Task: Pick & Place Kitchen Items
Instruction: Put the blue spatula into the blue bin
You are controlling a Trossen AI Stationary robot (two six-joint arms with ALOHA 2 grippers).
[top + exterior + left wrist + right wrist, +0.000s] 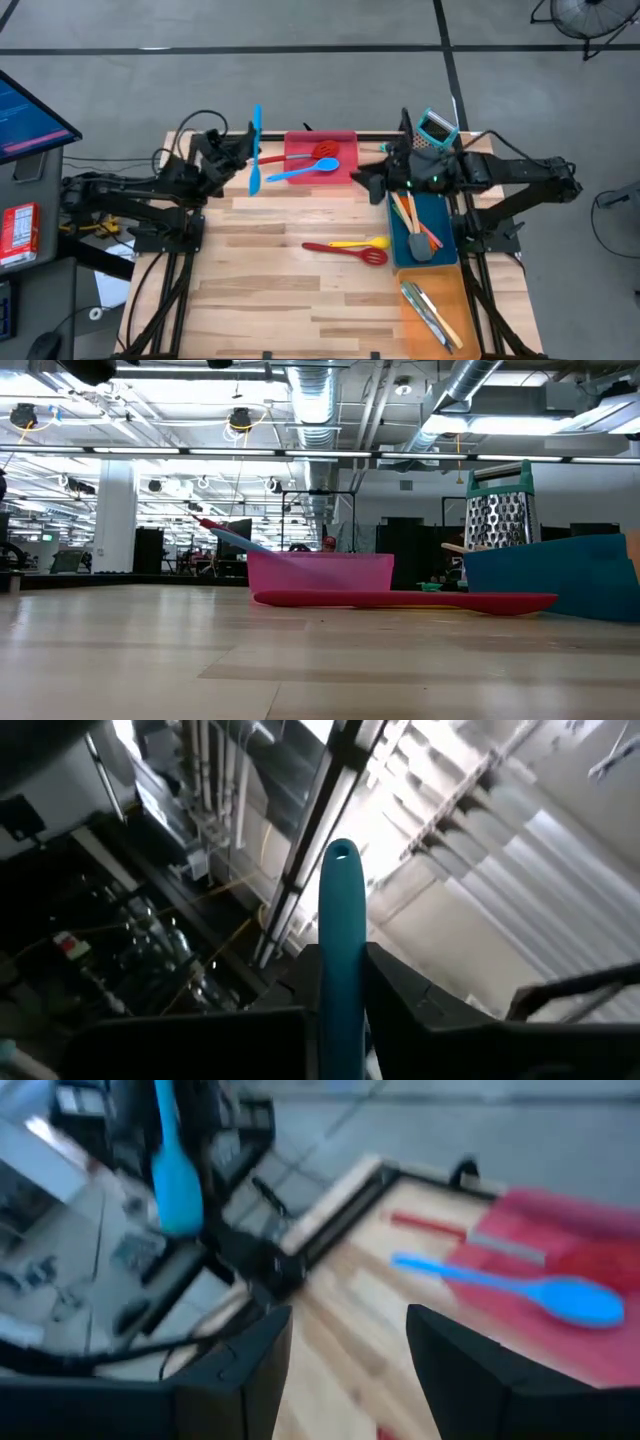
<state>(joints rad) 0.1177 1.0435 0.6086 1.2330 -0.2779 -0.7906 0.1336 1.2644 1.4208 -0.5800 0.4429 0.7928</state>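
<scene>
My left gripper (246, 152) is shut on a long blue spatula (256, 150), held up left of the red tray (322, 139). A blue spoon (305, 171) and a red slotted turner (300, 153) lie in that tray, their handles over its left rim. A yellow spoon (362, 242) and a red slotted spoon (346, 251) lie flat on the table. My right gripper (370, 181) is open and empty between the red tray and the blue tray (441, 207). In the right wrist view (345, 1365) it faces the blue spoon (520, 1287). My left gripper pinches the blue spatula's handle (340, 982) between its two fingers, some way below the handle's holed free end (341, 852). The handle runs out forward between the fingers, along them. The spatula is lifted clear of the table, its blade end (255, 182) toward the near side.
The blue tray holds orange, grey and other utensils (418, 228). An orange tray (456, 300) at the near right holds silver cutlery (428, 312). A teal-topped box grater (436, 130) stands behind the blue tray. Bare wood lies at the table's near left.
</scene>
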